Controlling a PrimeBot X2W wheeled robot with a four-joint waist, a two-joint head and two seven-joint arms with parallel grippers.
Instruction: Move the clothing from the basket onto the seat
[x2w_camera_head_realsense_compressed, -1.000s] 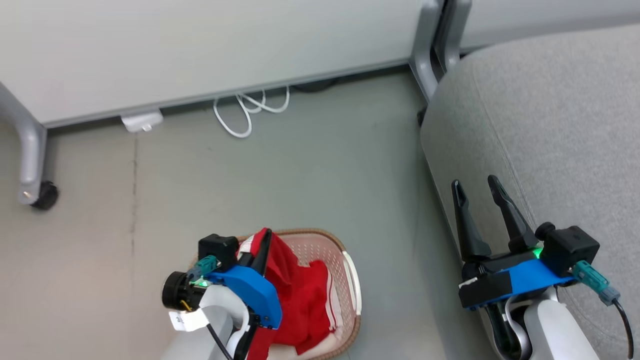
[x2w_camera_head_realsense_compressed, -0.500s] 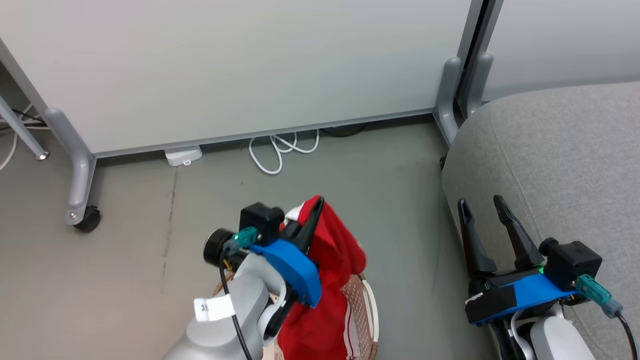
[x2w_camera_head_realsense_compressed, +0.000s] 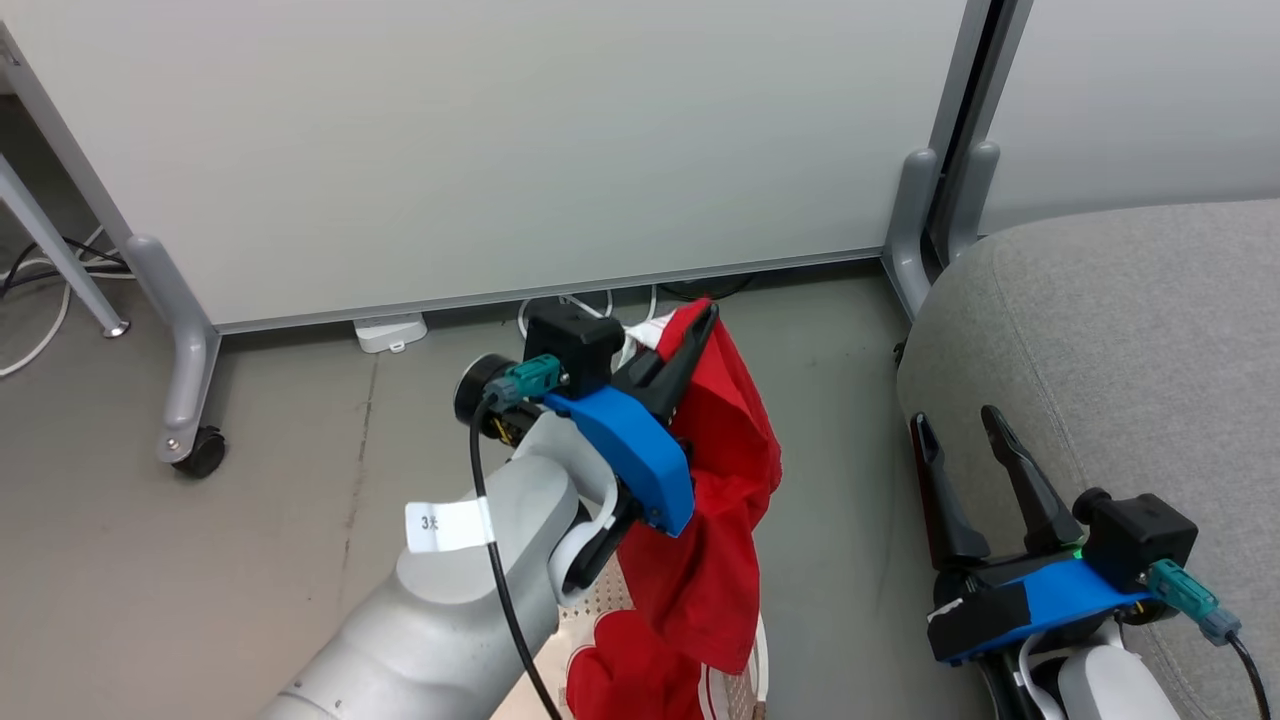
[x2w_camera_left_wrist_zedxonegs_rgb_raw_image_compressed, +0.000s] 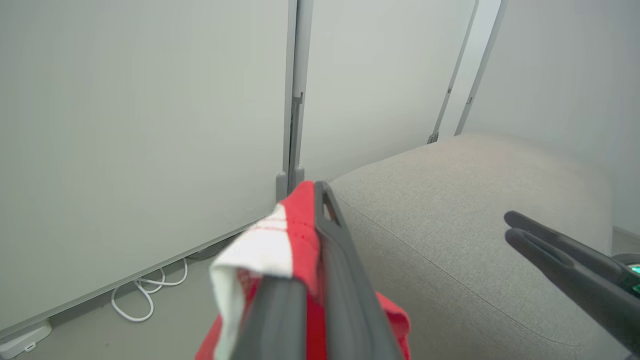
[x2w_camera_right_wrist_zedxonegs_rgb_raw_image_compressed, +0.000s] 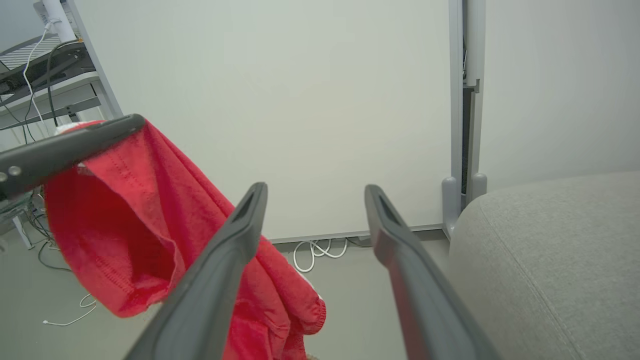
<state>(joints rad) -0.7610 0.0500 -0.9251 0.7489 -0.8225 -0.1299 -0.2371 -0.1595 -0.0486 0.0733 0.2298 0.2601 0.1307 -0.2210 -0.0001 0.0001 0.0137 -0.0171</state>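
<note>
Red clothing (x2w_camera_head_realsense_compressed: 725, 490) hangs from the left hand (x2w_camera_head_realsense_compressed: 705, 316) in the head view. The hand's two dark fingers are clenched together on the garment's top edge. The cloth drapes down past the wrist toward the basket (x2w_camera_head_realsense_compressed: 603, 600), whose perforated cream wall peeks out beside the pale forearm (x2w_camera_head_realsense_compressed: 450, 620) at the bottom edge. More red fabric with white stripes lies there, and I cannot tell whether it is the same garment or another. The held cloth is raised above the floor (x2w_camera_head_realsense_compressed: 300, 480), to the left of the seat (x2w_camera_head_realsense_compressed: 1120, 330) and apart from it. The right hand (x2w_camera_head_realsense_compressed: 955, 418) sits at the lower right, just beside the seat's front edge, fingers spread and gripping nothing. A pale partition panel (x2w_camera_head_realsense_compressed: 500, 150) on a caster (x2w_camera_head_realsense_compressed: 205, 452) stands behind.

From the left wrist view, the left hand (x2w_camera_left_wrist_zedxonegs_rgb_raw_image_compressed: 317, 187) has its fingers pressed together, with red cloth and a white cuff or collar edge squeezed between them. The grey seat (x2w_camera_left_wrist_zedxonegs_rgb_raw_image_compressed: 450, 200) lies beyond to the right, and the right hand's fingers (x2w_camera_left_wrist_zedxonegs_rgb_raw_image_compressed: 560, 270) reach in from the right edge. A white cable (x2w_camera_left_wrist_zedxonegs_rgb_raw_image_compressed: 145, 295) loops on the floor below the panel.

From the right wrist view, the right hand (x2w_camera_right_wrist_zedxonegs_rgb_raw_image_compressed: 315, 189) is released, with a wide gap between its fingers. The clothing (x2w_camera_right_wrist_zedxonegs_rgb_raw_image_compressed: 125, 225) hangs at the left from one of the left hand's fingers (x2w_camera_right_wrist_zedxonegs_rgb_raw_image_compressed: 65, 150). The seat (x2w_camera_right_wrist_zedxonegs_rgb_raw_image_compressed: 550, 240) occupies the lower right.
</note>
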